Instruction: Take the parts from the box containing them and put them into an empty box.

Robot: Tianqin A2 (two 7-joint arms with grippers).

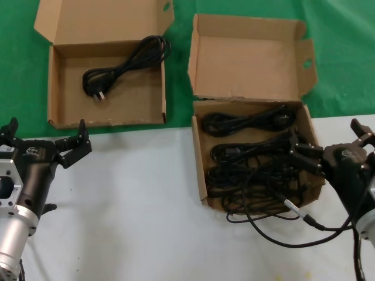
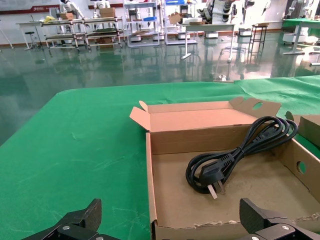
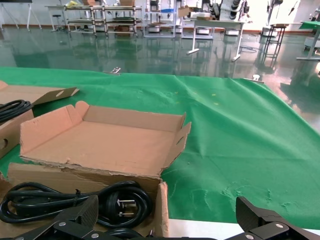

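Reaching over winged-lid box (image 1: 202, 170), right gripper (image 1: 306, 157) fingers spread, empty, above power cords (image 1: 252, 153) piled inside. Left of winged-lid box: flat-lid box (image 1: 55, 96) holding one cord (image 1: 126, 67); left gripper (image 1: 65, 149) spread, parked near its front wall.

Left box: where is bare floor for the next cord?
In the left box, one cord runs diagonally across; bare cardboard remains along the near wall and the left wall. The right box is crowded with cords.

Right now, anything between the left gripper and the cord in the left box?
Head view: only the near cardboard wall of the left box stands between the left gripper and the lone cord; the box floor is bare.
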